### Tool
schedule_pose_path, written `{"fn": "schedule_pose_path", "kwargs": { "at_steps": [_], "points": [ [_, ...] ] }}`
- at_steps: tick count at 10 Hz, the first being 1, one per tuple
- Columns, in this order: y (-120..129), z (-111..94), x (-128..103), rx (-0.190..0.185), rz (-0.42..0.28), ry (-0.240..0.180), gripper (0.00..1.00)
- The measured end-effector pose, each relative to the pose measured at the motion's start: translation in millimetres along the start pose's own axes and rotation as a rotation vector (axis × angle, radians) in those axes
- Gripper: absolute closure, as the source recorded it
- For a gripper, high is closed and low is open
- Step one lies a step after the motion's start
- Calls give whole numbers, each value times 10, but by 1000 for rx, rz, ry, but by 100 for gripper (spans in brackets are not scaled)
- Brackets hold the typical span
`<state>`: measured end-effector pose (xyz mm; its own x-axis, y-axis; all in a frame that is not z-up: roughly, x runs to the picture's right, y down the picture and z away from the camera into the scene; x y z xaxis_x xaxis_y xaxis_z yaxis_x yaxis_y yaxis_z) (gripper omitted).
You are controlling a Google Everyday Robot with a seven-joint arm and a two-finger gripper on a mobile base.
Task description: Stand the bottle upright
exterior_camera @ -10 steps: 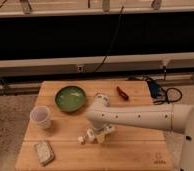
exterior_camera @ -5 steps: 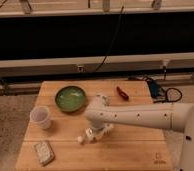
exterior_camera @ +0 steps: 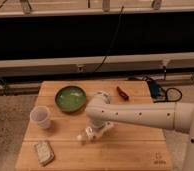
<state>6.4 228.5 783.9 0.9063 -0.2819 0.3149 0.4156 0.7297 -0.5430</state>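
Landmark: green bowl (exterior_camera: 70, 98), round, glossy, on the wooden table (exterior_camera: 135, 150).

Bottle (exterior_camera: 101, 95): small, whitish translucent plastic, lying on its side below and to the right of the bowl, at the gripper's fingers. Not yet upright.

Gripper (exterior_camera: 92, 134): below and to the right of the bowl, low over the table, right at the bottle. Whether it is clenched or released: cannot tell.

Other items: translucent white cup (exterior_camera: 40, 117) left of and below the bowl; flat pale packet (exterior_camera: 43, 152) further below it; small dark red object (exterior_camera: 122, 92) right of the bowl, beyond the bottle.

Risks, as judged:
- The smooth, rounded bottle may roll off when nudged.
- Light plastic could squirt out of a pinch taken off-centre.
- The arm casing sweeping back may knock the bottle.
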Motion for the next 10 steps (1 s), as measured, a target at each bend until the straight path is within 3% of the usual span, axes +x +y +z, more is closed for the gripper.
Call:
{"fn": "schedule_pose_path", "kwargs": {
  "at_steps": [5,10],
  "points": [
    [-86,-338,137,60,46,-31,100],
    [-152,-595,257,109,97,-98,100]
  ]
}}
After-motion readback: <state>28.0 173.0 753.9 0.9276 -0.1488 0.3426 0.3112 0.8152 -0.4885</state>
